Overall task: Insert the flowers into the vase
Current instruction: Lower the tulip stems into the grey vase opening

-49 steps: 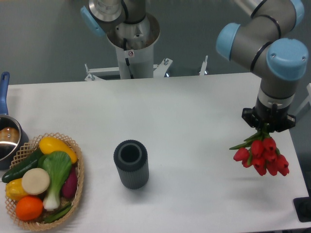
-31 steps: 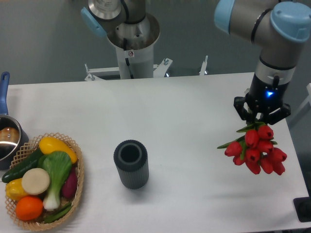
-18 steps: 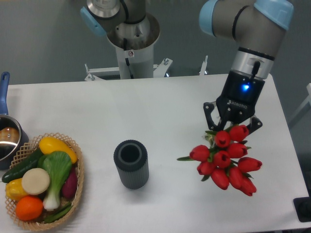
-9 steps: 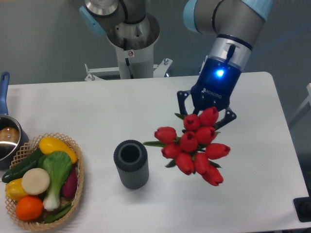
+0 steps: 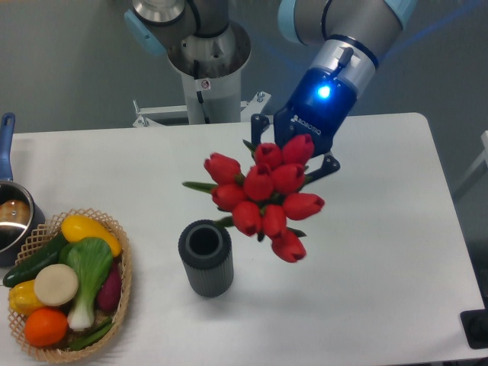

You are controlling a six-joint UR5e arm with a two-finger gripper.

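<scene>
Above the tabletop (image 5: 381,252), end effector (image 5: 293,152) grips the flowers (image 5: 263,200) by the stems, buds toward camera; the vase (image 5: 205,257) stands upright below-left of the bunch, mouth open; stems sit right of the mouth, so I'd shift left, then descend.

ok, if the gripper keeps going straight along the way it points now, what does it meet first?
The gripper, shut on the bunch of red tulips, points down-left in the image. Likely the vegetable basket or the table edge near it, far past the dark grey ribbed vase, not its mouth; depth from one view is uncertain.
</scene>
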